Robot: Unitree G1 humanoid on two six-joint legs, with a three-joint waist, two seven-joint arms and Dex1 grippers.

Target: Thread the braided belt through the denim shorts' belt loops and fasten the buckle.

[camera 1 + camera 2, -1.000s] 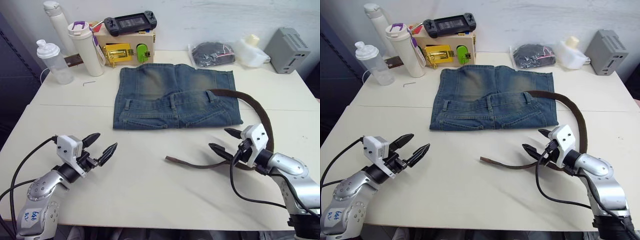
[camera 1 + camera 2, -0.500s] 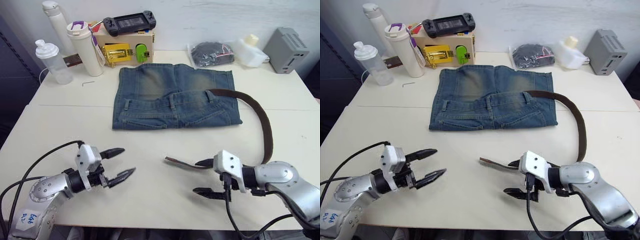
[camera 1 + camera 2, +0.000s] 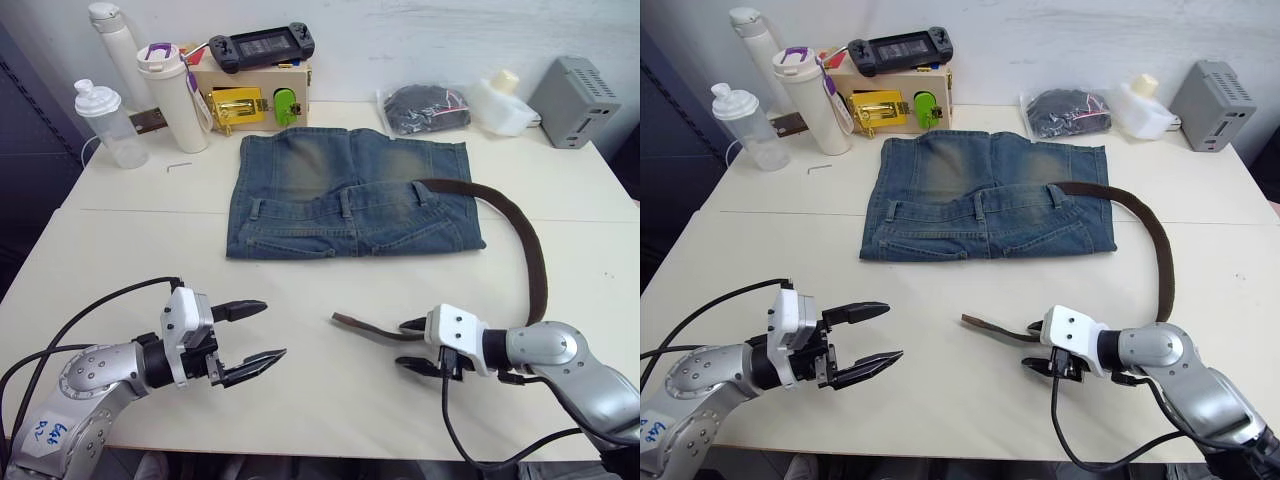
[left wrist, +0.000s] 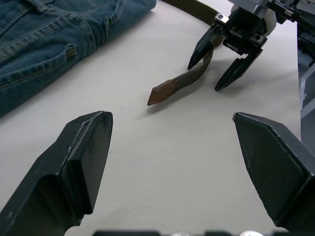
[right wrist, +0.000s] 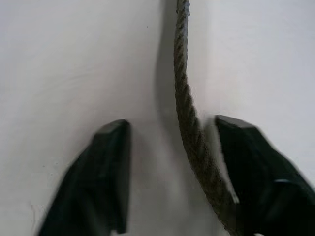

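Belt (image 3: 530, 255) tail lies flat, tip pointing left; right gripper (image 3: 412, 346) fingers spread astride it. Left gripper (image 3: 262, 334) fingers spread, empty.

On the surface (image 3: 300, 390) lies one pair of denim shorts (image 3: 350, 195) and one braided belt (image 3: 520, 230). Three belt loops (image 3: 347, 203) can be counted along the waistband. At the back stand three bottles (image 3: 172, 95), one wooden box (image 3: 250, 95) with one handheld game console (image 3: 262, 44) on top, one black pouch (image 3: 425, 107), one white jug (image 3: 500, 103) and one grey box (image 3: 573, 88). Two grippers, the left gripper (image 3: 250, 335) and the right gripper (image 3: 412, 345), each with two fingers.
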